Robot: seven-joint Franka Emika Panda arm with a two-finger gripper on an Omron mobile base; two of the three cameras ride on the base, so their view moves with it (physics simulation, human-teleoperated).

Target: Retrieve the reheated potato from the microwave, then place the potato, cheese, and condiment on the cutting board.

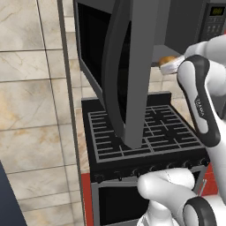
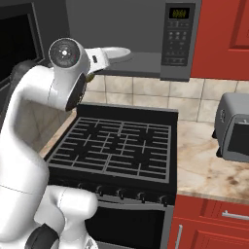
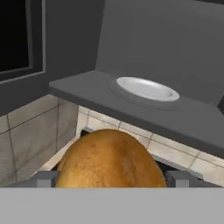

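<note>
Sitting between the tool's two finger tips, the potato looms large and golden-brown at the bottom of the hand view; the jaws stand wide with a tip on each side of it, so it reads as gripped, though the contact itself is hidden

Potato also seen in left base view as a small tan lump just outside the microwave opening, at the white hand

Beyond the potato, inside the microwave: a white plate lying flat on the grey cavity floor, bare

Microwave door swung open toward the left, its dark glass pane edge-on in left base view; keypad panel on the right side of the box, lit display at top

Below: black stove with grid grates and a row of knobs along its front edge

Tan tile wall behind and to the left of the stove

Right of the stove, a mottled beige surface carrying a grey toaster oven near the wall; red cabinet fronts underneath and a red cabinet above right
</note>
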